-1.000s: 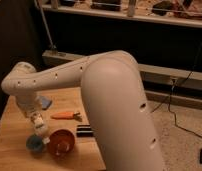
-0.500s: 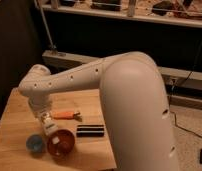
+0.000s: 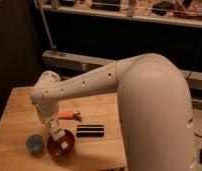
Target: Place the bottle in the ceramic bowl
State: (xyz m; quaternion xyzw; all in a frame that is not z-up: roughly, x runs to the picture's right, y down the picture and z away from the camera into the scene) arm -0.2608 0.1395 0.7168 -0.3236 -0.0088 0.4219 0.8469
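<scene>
Jaws (image 3: 58, 136) over ceramic bowl (image 3: 61, 149) (near table (image 3: 16, 112) front edge); grip state: cannot tell.

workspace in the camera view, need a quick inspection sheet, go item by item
surface: wooden table, light grain.
job's things: ceramic bowl at the table's front edge; a pale object at the gripper, probably the bottle, over the bowl's inside.
clutter: small blue-grey bowl left of the ceramic bowl; orange toy carrot; black bar right of the bowl.
grippers: gripper directly above the ceramic bowl, pointing down.
cables: a dark cable hanging at right.
surroundings: dark shelving behind; metal pole.
</scene>
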